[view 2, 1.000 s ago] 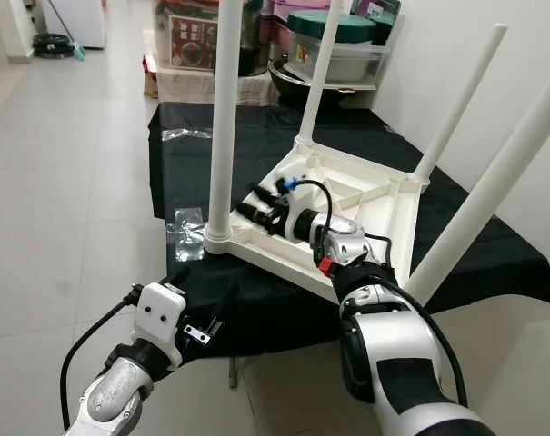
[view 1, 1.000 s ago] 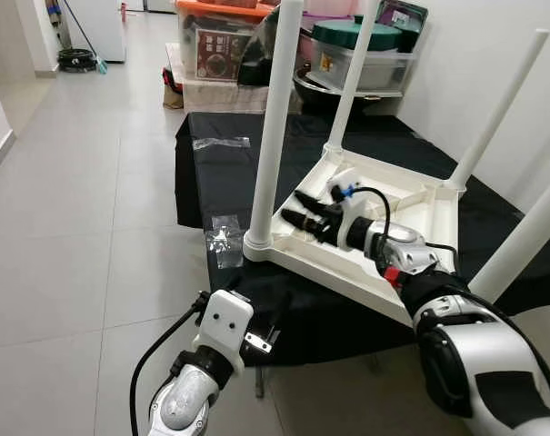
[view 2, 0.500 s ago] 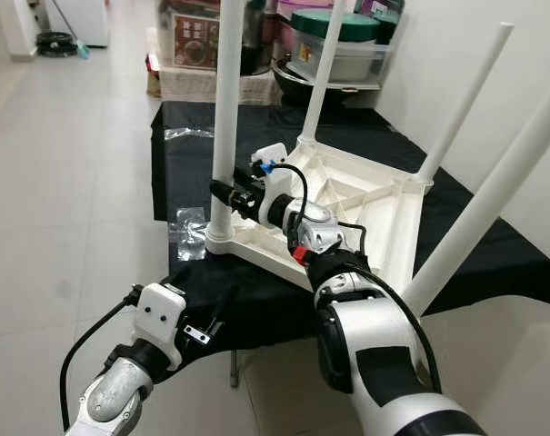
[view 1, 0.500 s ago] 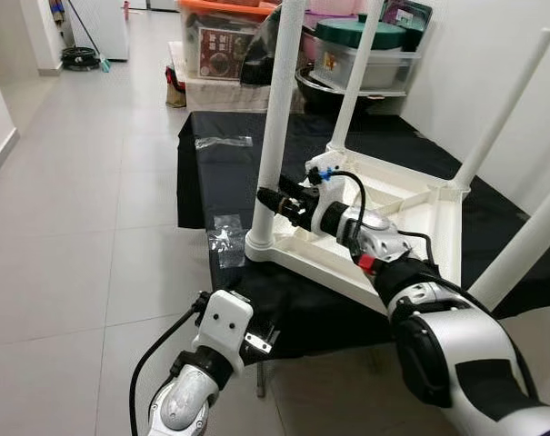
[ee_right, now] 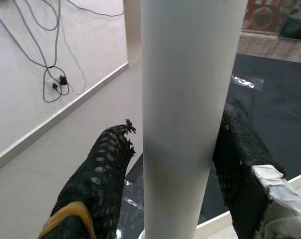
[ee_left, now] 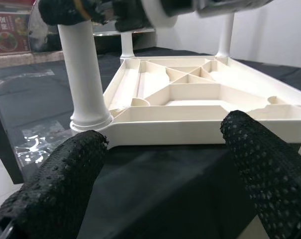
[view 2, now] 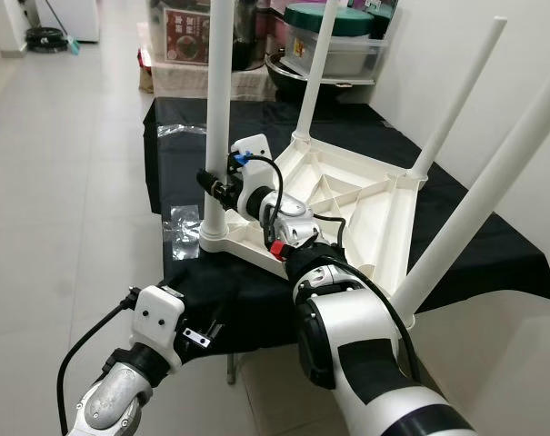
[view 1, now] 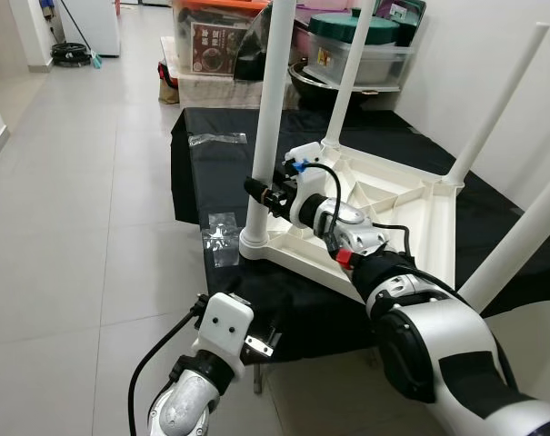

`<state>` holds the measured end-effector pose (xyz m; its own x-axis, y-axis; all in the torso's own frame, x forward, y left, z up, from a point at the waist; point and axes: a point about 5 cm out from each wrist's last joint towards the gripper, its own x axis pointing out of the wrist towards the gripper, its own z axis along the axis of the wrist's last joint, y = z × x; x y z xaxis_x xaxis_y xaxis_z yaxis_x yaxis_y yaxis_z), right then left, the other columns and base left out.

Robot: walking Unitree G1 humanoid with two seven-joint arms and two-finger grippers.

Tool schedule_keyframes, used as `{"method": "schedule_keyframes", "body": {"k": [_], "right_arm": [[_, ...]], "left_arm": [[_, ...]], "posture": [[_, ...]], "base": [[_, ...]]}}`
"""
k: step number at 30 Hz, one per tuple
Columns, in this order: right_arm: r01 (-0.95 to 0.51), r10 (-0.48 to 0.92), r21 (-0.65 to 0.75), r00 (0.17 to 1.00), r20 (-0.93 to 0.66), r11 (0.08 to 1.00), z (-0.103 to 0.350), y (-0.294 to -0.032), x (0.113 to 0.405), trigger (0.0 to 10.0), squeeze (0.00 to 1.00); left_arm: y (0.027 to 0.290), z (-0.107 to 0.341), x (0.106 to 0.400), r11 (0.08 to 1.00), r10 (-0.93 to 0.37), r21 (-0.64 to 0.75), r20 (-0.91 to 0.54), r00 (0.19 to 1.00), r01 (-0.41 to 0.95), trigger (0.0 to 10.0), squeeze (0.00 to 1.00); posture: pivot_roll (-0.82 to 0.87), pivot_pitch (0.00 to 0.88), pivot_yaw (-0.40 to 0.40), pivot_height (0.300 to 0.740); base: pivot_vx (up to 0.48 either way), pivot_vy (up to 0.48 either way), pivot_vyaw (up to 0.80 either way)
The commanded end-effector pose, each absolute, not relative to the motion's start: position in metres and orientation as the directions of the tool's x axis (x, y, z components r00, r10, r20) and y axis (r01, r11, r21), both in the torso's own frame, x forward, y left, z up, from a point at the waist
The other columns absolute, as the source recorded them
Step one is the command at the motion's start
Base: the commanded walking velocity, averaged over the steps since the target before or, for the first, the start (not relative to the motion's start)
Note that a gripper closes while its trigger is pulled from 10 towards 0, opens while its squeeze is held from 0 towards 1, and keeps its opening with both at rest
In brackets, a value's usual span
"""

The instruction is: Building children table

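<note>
Right gripper straddling upright near-left table leg low down — fingers either side (contact unclear); left gripper parted, nearer.

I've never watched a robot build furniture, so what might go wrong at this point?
The upside-down table lies on a black cloth that could slide if the right gripper, its fingers astride the near leg, pushes sideways. A hard pull there may strain the leg's socket. The left gripper hangs open, steadying nothing.
</note>
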<state>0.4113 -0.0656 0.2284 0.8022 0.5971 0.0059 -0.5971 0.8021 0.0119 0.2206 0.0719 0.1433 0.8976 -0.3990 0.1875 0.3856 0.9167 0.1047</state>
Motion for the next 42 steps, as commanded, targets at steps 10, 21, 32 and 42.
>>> {"method": "schedule_keyframes", "body": {"k": [10, 21, 32, 42], "right_arm": [[-0.579, 0.579, 0.014, 0.815, -0.005, 0.815, 0.23, -0.053, 0.411, 10.0, 0.0], [-0.548, 0.543, 0.125, 0.836, 0.078, 0.827, 0.238, -0.044, 0.411, 0.0, 0.0], [-0.759, 0.757, 0.124, 0.65, 0.072, 0.64, 0.203, -0.061, 0.396, 0.0, 0.0], [-0.35, 0.347, -0.037, 0.935, -0.073, 0.936, 0.191, -0.127, 0.411, 0.0, 0.0]], "left_arm": [[0.064, 0.148, 0.208, 0.919, -0.395, 0.079, 0.184, 0.9, 0.387, 10.0, 0.0], [0.065, 0.147, 0.208, 0.927, -0.375, 0.065, 0.173, 0.911, 0.37, 10.0, 0.0], [0.069, 0.142, 0.219, 0.924, -0.382, 0.082, 0.149, 0.912, 0.373, 10.0, 0.0], [0.073, 0.139, 0.223, 0.92, -0.39, 0.099, 0.14, 0.91, 0.379, 10.0, 0.0]], "posture": [[0.08, 0.139, -0.193, 0.74], [0.09, 0.114, -0.194, 0.74], [0.09, 0.073, -0.157, 0.74], [0.09, 0.06, -0.138, 0.74]], "base": [[0.0, 0.0, 0.0], [0.0, 0.0, 0.0], [0.0, 0.0, 0.0], [0.0, 0.0, 0.0]]}}
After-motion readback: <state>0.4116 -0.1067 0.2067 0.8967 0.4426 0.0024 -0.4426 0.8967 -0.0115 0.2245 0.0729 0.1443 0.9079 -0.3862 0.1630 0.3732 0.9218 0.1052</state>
